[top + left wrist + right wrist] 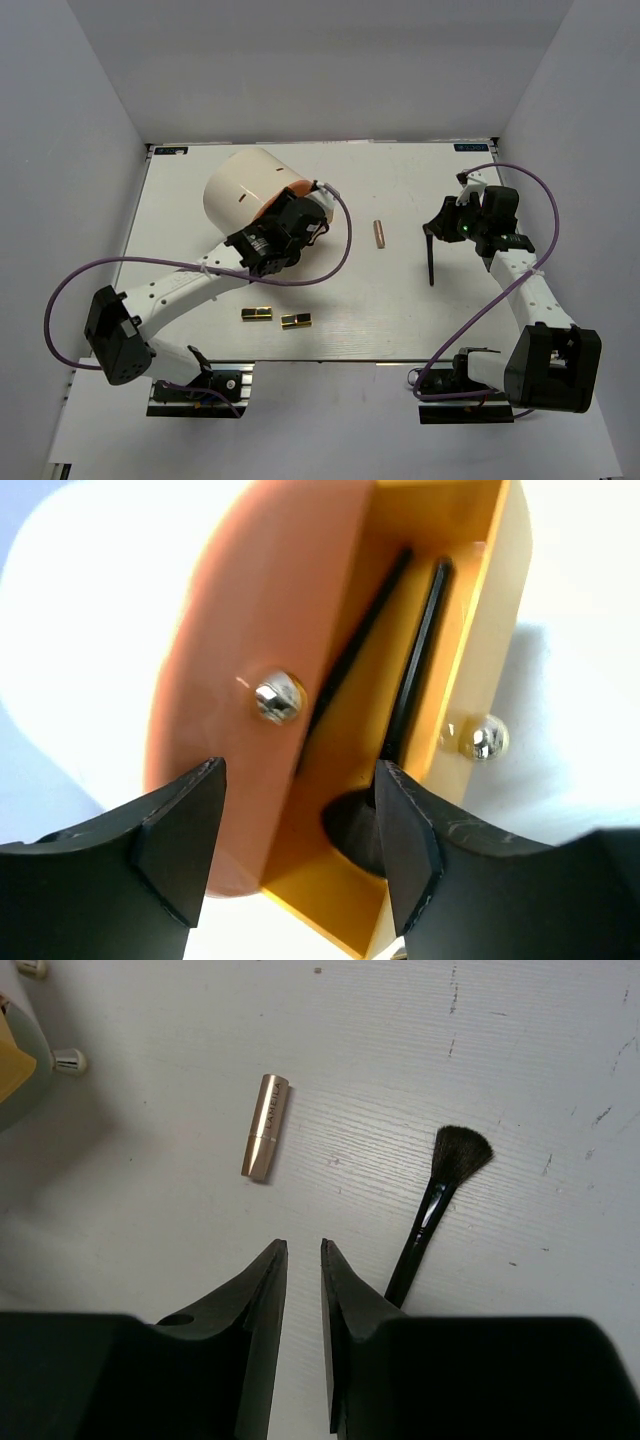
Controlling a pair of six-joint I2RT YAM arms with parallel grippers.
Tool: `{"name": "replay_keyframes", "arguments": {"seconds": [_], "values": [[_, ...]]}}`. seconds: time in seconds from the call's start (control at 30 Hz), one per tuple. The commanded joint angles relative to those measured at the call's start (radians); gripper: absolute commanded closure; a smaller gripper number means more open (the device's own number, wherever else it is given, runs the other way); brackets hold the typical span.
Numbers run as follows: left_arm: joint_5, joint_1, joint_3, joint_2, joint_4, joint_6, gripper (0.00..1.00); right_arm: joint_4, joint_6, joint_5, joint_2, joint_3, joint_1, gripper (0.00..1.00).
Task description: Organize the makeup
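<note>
Top view: two gold-and-black rectangular cases [257, 314] are lying side by side. Left wrist: the left gripper [300, 770] is standing wide and empty before two slim black brushes [420, 650] inside the orange drawer [490, 600]. Right wrist: the right gripper [303, 1245] is showing a narrow, empty gap; the rose-gold metal lipstick [265, 1127] and a black fan brush [440, 1195] are lying ahead.

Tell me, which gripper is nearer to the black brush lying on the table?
Right. The right gripper is directly beside the black brush, whose handle ends near its jaws. The left gripper is across the table, at the open drawer of the cream cylinder.
</note>
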Motion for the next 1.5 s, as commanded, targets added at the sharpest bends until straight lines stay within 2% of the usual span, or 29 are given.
{"name": "replay_keyframes", "arguments": {"seconds": [0.0, 0.07, 0.17, 0.23, 0.3, 0.33, 0.4, 0.43, 0.57, 0.77, 1.13, 1.23, 1.27, 1.47], "values": [[-0.044, -0.014, 0.123, -0.047, 0.013, -0.028, 0.29, 0.016, -0.011, -0.015, -0.023, -0.001, 0.003, 0.74], [-0.043, -0.014, 0.172, -0.059, -0.005, -0.054, 0.31, 0.004, -0.049, 0.000, -0.007, -0.001, 0.003, 0.73], [-0.016, -0.014, 0.236, -0.088, -0.016, -0.119, 0.41, -0.042, -0.075, 0.026, 0.042, 0.016, 0.007, 0.70], [0.010, -0.004, 0.243, -0.139, -0.024, -0.189, 0.52, -0.115, -0.089, 0.058, 0.109, 0.049, 0.007, 0.65], [0.047, 0.006, 0.227, -0.201, -0.039, -0.325, 0.56, -0.148, -0.100, 0.091, 0.151, 0.063, 0.010, 0.62], [0.042, 0.006, 0.191, -0.229, -0.038, -0.355, 0.56, -0.166, -0.106, 0.100, 0.175, 0.069, 0.012, 0.59], [0.047, 0.006, 0.148, -0.286, -0.053, -0.463, 0.48, -0.168, -0.118, 0.132, 0.191, 0.068, 0.017, 0.59], [0.042, 0.006, 0.102, -0.345, -0.062, -0.513, 0.35, -0.168, -0.123, 0.144, 0.200, 0.066, 0.020, 0.58], [0.033, 0.006, -0.003, -0.492, -0.140, -0.706, 0.25, -0.182, -0.144, 0.201, 0.255, 0.075, 0.024, 0.57], [0.010, 0.006, -0.076, -0.619, -0.241, -0.835, 0.22, -0.148, -0.158, 0.290, 0.303, 0.069, 0.078, 0.56], [0.007, 0.006, -0.145, -0.693, -0.284, -0.910, 0.21, -0.091, -0.146, 0.404, 0.424, 0.089, 0.118, 0.57], [0.007, 0.006, -0.164, -0.714, -0.284, -0.919, 0.21, -0.088, -0.155, 0.404, 0.438, 0.085, 0.121, 0.61], [0.007, 0.006, -0.167, -0.719, -0.287, -0.923, 0.21, -0.085, -0.160, 0.404, 0.445, 0.085, 0.121, 0.69], [0.016, 0.006, -0.204, -0.736, -0.292, -0.950, 0.21, -0.102, -0.209, 0.321, 0.455, 0.097, 0.119, 0.96]]}}
